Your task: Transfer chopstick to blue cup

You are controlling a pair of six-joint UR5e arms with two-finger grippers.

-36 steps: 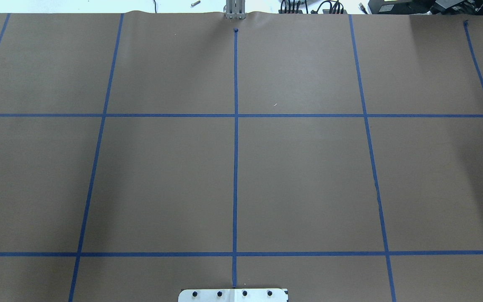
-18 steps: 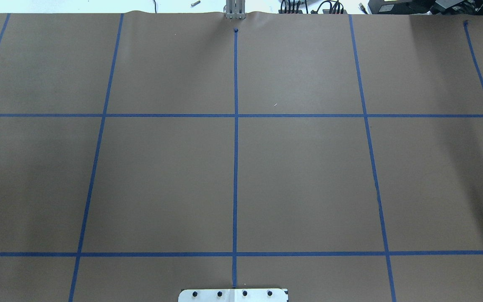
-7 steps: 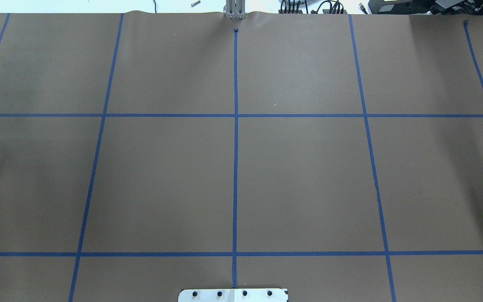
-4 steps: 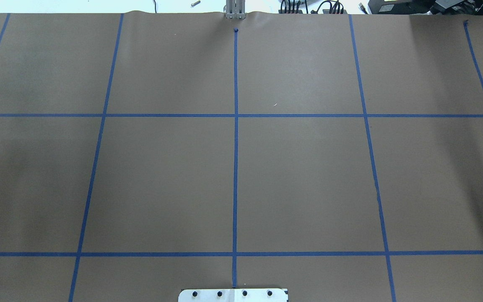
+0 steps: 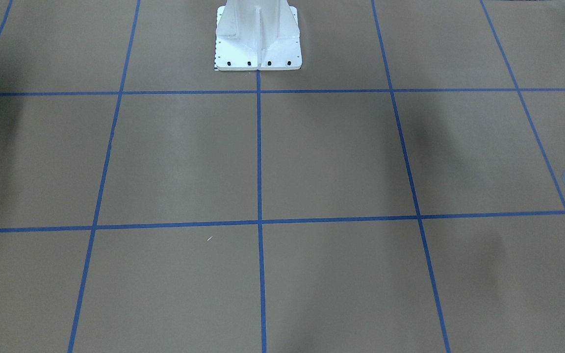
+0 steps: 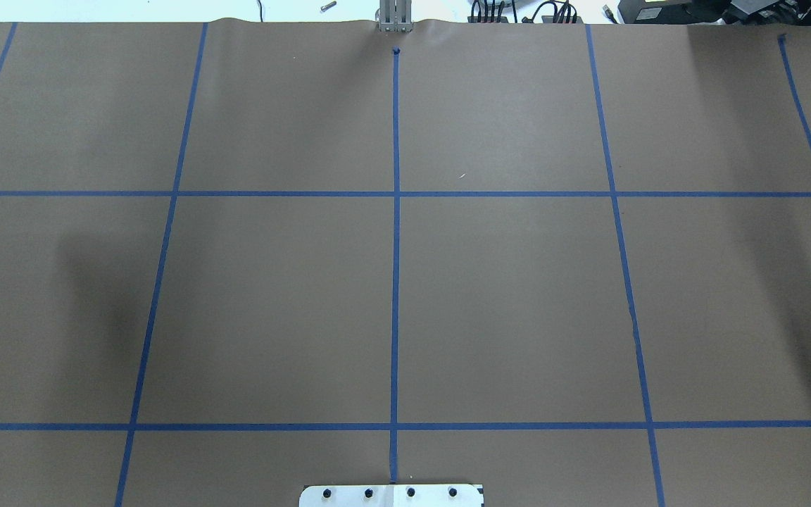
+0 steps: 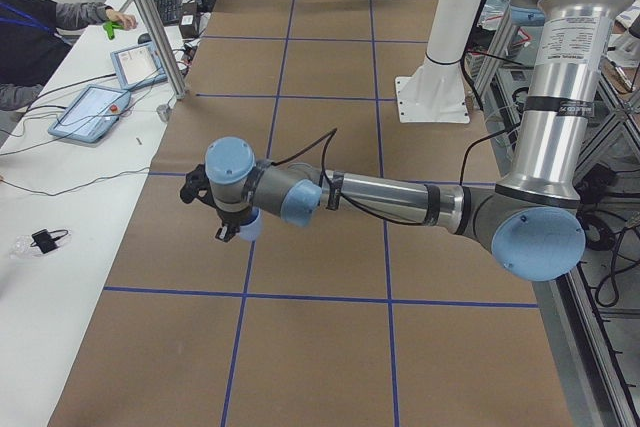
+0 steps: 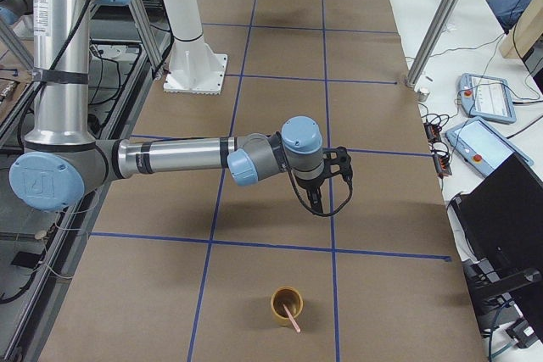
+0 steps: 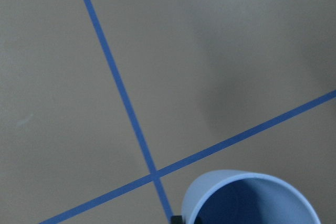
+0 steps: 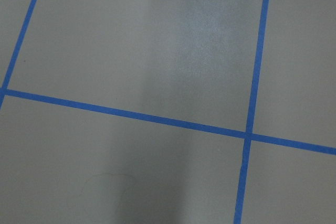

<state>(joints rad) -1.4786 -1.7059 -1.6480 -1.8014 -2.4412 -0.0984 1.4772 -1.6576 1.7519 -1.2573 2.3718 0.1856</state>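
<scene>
Shadow (image 6: 99,296) on the left of the overhead view has grown darker and wider than half a second ago; blue cup (image 7: 250,225): smooth, round, pale, mouth open, right at the left gripper (image 7: 226,230), over the paper (image 6: 272,303); whether that gripper clamps it cannot be told; chopstick (image 8: 293,320): thin pinkish stick, leaning in an orange cup (image 8: 286,306) at the table's right end, well apart from the blue cup; right gripper (image 8: 316,199): black, hanging over the paper near the orange cup, apart from it; its spread cannot be told; paper: matt brown, gridded with blue tape (image 6: 395,282); pedestal (image 5: 258,37): white, flared, bolted down; tablets (image 7: 90,112): flat, on the white side bench.
</scene>
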